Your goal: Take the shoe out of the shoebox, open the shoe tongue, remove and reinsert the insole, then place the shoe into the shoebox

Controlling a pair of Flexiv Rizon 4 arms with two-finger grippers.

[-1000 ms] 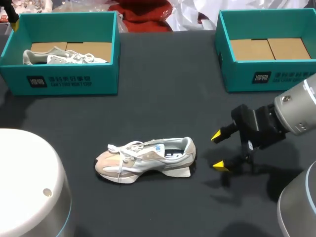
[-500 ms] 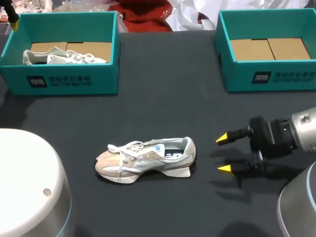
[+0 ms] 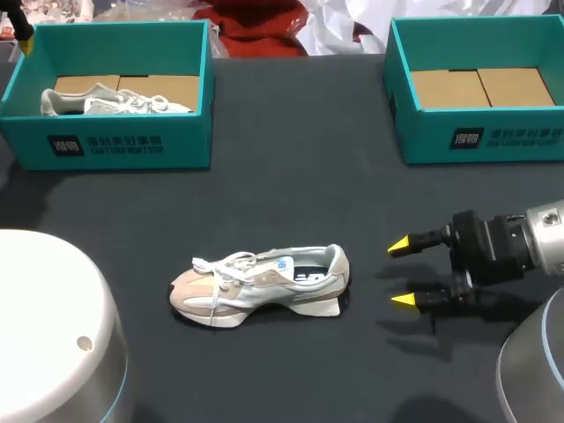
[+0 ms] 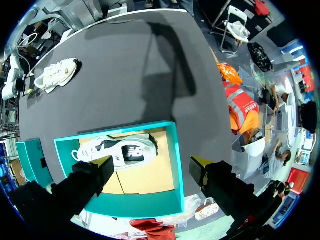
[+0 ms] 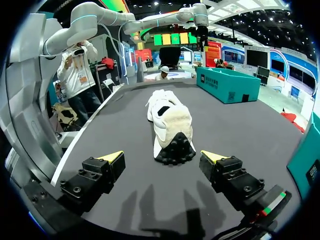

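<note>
Drawn back a little since a second ago, my right hand (image 3: 401, 273) sits level, fingers apart and empty — near the heel of the shoe (image 3: 260, 286) standing on the counter (image 3: 291, 176). My left hand (image 4: 152, 162), fingers apart, hangs above a shoebox (image 4: 179, 165) holding another shoe (image 4: 120, 150).

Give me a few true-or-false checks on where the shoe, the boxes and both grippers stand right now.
1. The shoe lies on the table, outside both boxes. True.
2. The right gripper is shut on the shoe's heel. False: it is open and apart from the heel, which points toward it.
3. The right shoebox holds a shoe. False: only its cardboard floor shows.
4. The left shoebox holds a second shoe. True.
5. The left gripper hangs open above the left shoebox. True.
</note>
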